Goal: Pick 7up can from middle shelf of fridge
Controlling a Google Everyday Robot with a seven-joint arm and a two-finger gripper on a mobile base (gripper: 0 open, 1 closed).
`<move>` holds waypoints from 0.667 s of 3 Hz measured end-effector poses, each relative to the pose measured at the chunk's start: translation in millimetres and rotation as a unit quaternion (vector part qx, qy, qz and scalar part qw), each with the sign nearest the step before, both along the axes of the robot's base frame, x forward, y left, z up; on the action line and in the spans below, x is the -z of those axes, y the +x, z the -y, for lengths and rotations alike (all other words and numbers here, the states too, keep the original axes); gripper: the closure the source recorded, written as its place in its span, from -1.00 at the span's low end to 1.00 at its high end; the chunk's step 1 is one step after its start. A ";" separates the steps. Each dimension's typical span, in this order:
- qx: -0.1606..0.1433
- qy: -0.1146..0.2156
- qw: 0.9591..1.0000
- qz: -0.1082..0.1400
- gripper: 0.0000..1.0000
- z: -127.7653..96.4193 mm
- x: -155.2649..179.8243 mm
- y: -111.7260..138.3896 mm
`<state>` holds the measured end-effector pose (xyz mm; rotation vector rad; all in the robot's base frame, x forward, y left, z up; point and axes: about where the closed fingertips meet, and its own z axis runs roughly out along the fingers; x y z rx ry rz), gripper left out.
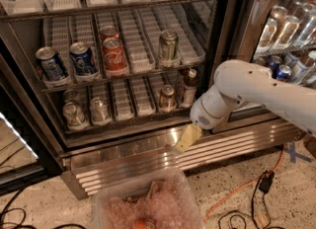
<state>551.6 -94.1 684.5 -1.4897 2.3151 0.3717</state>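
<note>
Robot's gripper [185, 139] hangs low in front of the open fridge [223, 40], level with the steel base panel [148, 161] and well below its target. The 7up can [168, 45] stands upright near the front of the middle shelf [136, 45], one bare lane to the right of the red cola cans [113, 55], spacing that should allow a straight reach in. The gripper carries nothing; whether it is clenched or released cannot be told from here. It looks set to need a climb before going in.
</note>
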 end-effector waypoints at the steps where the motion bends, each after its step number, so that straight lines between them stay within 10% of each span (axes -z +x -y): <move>1: 0.014 0.013 0.999 0.033 -1.00 -4.5 -3.4 19.2; 2: 0.013 0.013 0.999 0.033 -1.00 -4.8 -3.3 19.2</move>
